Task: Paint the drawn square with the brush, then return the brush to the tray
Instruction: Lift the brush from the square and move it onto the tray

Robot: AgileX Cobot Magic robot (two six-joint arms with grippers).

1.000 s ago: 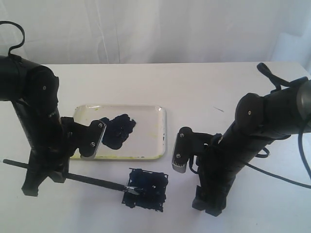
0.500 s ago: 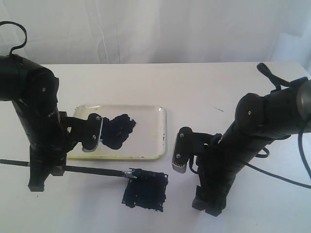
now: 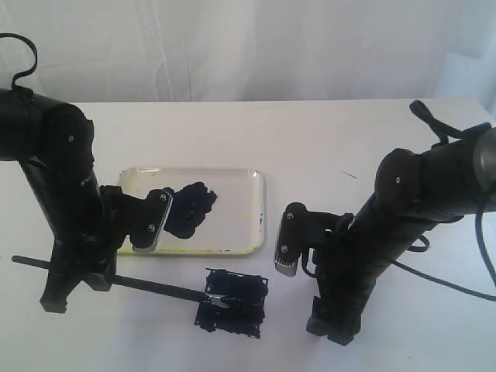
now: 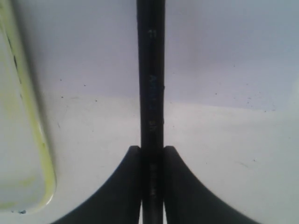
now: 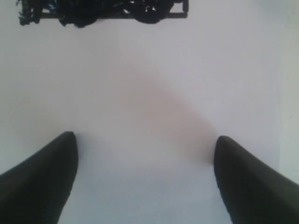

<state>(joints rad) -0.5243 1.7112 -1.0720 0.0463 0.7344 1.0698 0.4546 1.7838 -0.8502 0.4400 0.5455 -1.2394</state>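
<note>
The drawn square (image 3: 232, 302) lies on the white table in front of the tray, its inside mostly daubed black. The brush (image 3: 155, 289) slants across the table with its stained tip resting inside the square. My left gripper (image 3: 77, 277) is shut on the brush's black handle (image 4: 152, 84), jaws pressed on both sides (image 4: 152, 149). The yellowish clear tray (image 3: 257, 225) sits behind the square, and its rim (image 4: 35, 121) shows beside the handle. My right gripper (image 3: 332, 325) hovers low to the right of the square, open and empty (image 5: 145, 137). The square's edge (image 5: 103, 10) shows beyond it.
A black paint blot (image 3: 187, 208) spreads in the tray's middle. A thin dark mark (image 3: 349, 175) lies on the table behind the right arm. White cloth hangs behind the table's far edge.
The brush tip went to the square's upper left corner, with the handle lying more level, then came back down into the square. The right arm stayed still.
</note>
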